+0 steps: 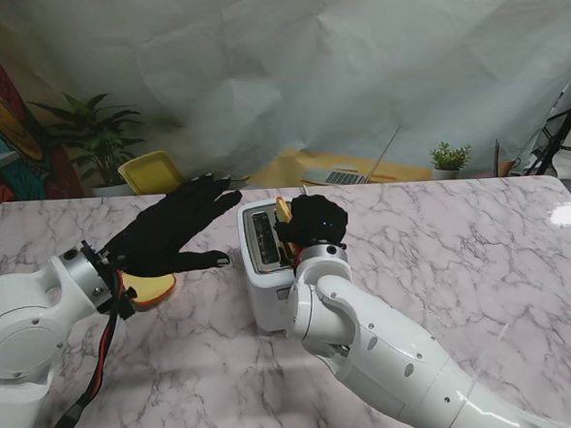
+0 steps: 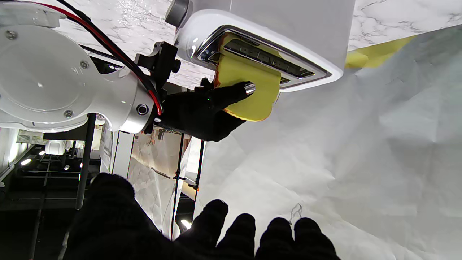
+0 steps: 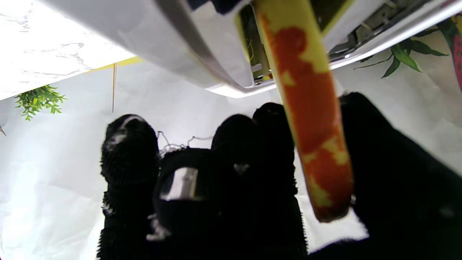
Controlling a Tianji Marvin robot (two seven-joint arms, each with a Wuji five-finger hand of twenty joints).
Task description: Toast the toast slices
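The right hand point(image 1: 317, 222), in a black knitted glove, is closed on a yellow toast slice with a brown-orange crust point(image 1: 283, 210). The thumb is on one face of the slice and the other fingers point(image 3: 231, 144) on the opposite face. The slice stands on its edge with one end inside a slot of the white two-slot toaster with a chrome top point(image 1: 264, 264), and the larger part is out of the slot. The toaster stands near the middle of the white marble-pattern table point(image 1: 462, 252).

The left hand point(image 1: 170, 231), also in a black glove, is open with fingers spread and holds nothing. It hovers to the left of the toaster, apart from it. Under its wrist a second toast slice with a brown crust point(image 1: 153, 292) lies flat on the table, partly hidden.
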